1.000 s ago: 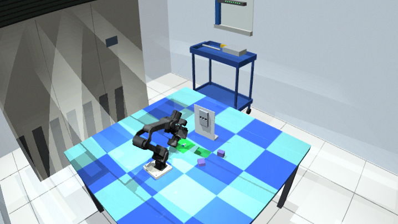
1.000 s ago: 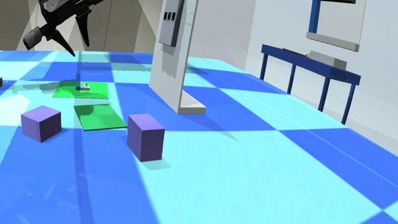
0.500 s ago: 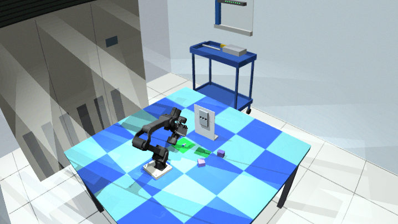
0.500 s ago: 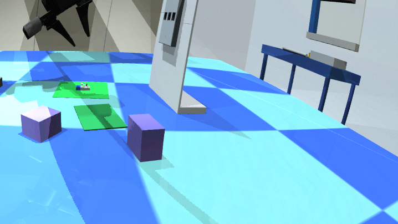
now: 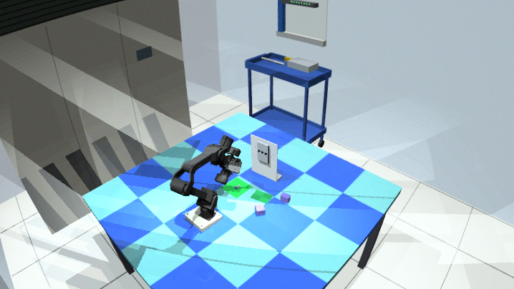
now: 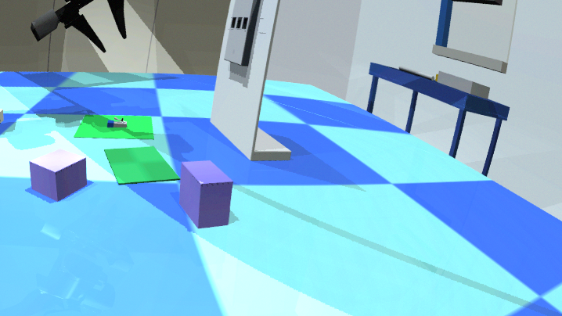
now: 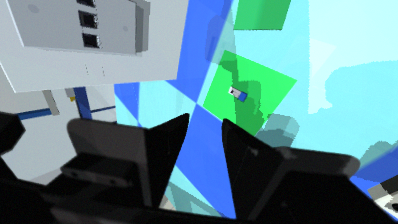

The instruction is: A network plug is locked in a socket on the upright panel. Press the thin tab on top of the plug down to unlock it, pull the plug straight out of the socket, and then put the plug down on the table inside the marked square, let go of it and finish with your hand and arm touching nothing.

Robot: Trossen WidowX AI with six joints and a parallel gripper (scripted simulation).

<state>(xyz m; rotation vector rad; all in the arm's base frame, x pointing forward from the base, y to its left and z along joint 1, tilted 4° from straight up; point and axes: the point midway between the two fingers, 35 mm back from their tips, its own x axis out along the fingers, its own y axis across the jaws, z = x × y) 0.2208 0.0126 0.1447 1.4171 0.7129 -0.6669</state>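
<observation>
The network plug (image 6: 119, 123) (image 7: 237, 93), white with a blue end, lies on the larger green square (image 5: 230, 190) (image 6: 88, 131) (image 7: 277, 86), well inside its edges. In the top view the plug is a small speck. My gripper (image 6: 114, 44) (image 7: 205, 120) is open, with nothing between its fingertips. It hangs high above the table, clear of the plug and of the upright panel. The white panel (image 5: 264, 172) (image 6: 235, 109) (image 7: 160, 62) carries a grey socket box (image 5: 263, 159) (image 6: 237, 43) (image 7: 114, 30) with three dark openings, and no plug shows in them.
A smaller green patch (image 5: 261, 196) (image 6: 141, 165) (image 7: 262, 14) lies beside the larger square. Two purple blocks, one (image 5: 260, 209) (image 6: 58, 174) nearer the arm's base and one (image 5: 285, 197) (image 6: 206, 194) farther right, stand on the table. A blue cart (image 5: 308, 82) (image 6: 465, 102) stands behind the table.
</observation>
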